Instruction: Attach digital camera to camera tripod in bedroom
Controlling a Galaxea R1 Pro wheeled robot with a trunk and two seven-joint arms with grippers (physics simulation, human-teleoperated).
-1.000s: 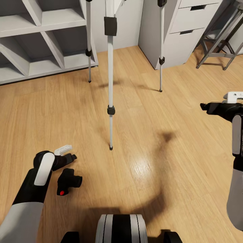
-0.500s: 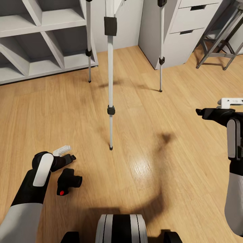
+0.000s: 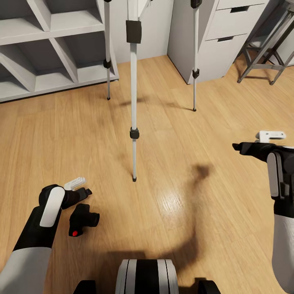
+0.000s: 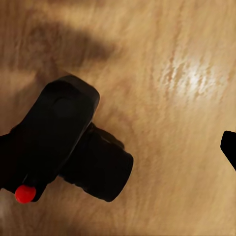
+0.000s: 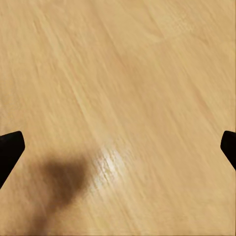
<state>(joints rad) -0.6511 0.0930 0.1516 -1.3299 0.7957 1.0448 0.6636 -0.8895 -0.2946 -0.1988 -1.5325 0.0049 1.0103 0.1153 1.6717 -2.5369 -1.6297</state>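
Observation:
The digital camera (image 3: 83, 220) lies on the wood floor at the lower left, black with a red dot, lens pointing right. My left gripper (image 3: 80, 187) hovers open just beyond it, not touching it. In the left wrist view the camera (image 4: 66, 142) lies close below, with one black fingertip (image 4: 229, 149) at the edge. The camera tripod (image 3: 133, 102) stands ahead on three thin silver legs; its head is out of view. My right gripper (image 3: 257, 141) is open in the air at the far right. In its wrist view the right gripper (image 5: 118, 147) has bare floor between its fingers.
White cube shelving (image 3: 49, 49) stands at the back left and a white drawer unit (image 3: 212, 36) at the back right. A grey metal-legged stool (image 3: 265, 53) is in the far right corner. My base (image 3: 147, 277) shows at the bottom edge.
My right gripper has drifted left and lower in the head view. The left gripper has barely shifted beside the camera. The camera and tripod have not moved.

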